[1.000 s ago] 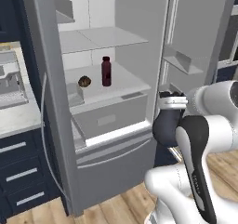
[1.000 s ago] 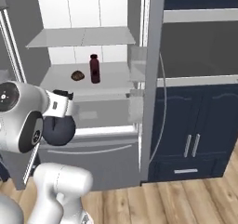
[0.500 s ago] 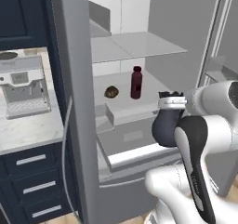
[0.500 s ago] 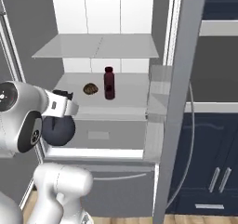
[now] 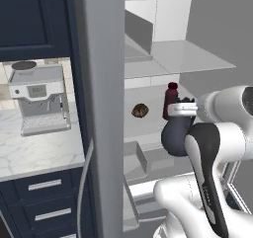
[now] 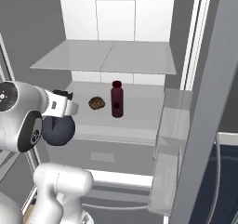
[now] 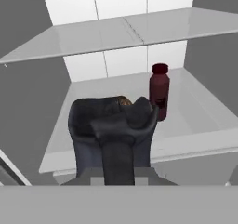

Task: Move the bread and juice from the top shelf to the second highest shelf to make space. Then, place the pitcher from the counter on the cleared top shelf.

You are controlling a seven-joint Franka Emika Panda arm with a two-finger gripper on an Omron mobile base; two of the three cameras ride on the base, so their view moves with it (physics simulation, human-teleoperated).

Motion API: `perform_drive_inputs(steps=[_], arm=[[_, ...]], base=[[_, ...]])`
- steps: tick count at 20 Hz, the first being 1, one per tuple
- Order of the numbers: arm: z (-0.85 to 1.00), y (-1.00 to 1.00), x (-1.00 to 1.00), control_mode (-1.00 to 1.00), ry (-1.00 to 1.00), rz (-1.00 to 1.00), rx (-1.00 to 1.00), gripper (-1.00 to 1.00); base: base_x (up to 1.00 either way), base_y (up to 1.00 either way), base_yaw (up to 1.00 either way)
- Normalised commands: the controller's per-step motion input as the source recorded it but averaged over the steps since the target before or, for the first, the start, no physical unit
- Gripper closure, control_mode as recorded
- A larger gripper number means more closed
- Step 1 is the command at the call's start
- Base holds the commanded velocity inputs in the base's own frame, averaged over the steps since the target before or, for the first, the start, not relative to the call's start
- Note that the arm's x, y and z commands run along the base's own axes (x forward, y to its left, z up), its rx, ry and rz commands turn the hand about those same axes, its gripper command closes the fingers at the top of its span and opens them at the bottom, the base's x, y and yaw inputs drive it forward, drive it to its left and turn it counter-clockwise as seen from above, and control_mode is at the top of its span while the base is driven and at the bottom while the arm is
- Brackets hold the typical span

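The open fridge [image 6: 116,14] has white back walls and pale grey shelves. Its grey door [image 5: 101,108] stands edge-on in the left base view, and a door bin [image 6: 169,148] hangs on the other door at the right of the right base view. To the left of the fridge, the white marble desk [image 5: 39,155] with grey veins sits on dark navy drawer fronts and carries a silver coffee machine [image 5: 37,101].

The top shelf [image 6: 107,58] is a thin, translucent pale grey panel with a centre seam, and it is bare on its visible surface. Below it, the second highest shelf [image 7: 195,141] is a pale grey panel with a thick light front rim, and both the juice and the bread stand on it.

The tool [image 7: 118,118] is white, clenched, holds the dark pitcher, and sits in front of that lower shelf.

The juice [image 6: 117,99] is a slim dark maroon bottle with a matching cap and a dark label, standing upright. The bread [image 6: 96,103] is a small round brown lumpy loaf, just left of the bottle and apart from it.
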Motion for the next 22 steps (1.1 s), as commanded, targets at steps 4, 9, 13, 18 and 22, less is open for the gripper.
perform_drive_inputs(steps=[4,9,13,18,22], arm=[[0.0,0.0,0.0,1.0,0.0,0.0,0.0,1.0],[-0.01,0.0,-0.14,-1.0,-0.35,0.0,-0.01,1.0],[0.06,-0.06,-0.1,-1.0,-0.36,0.0,-0.03,1.0],[0.26,-0.14,0.0,-1.0,-0.33,0.0,0.0,1.0],[0.39,-0.19,0.0,-1.0,-0.27,0.0,0.0,1.0]], base=[[0.16,0.0,0.02],[0.0,0.0,0.0],[0.0,0.0,0.0],[0.0,0.0,0.0],[0.0,0.0,0.0]])
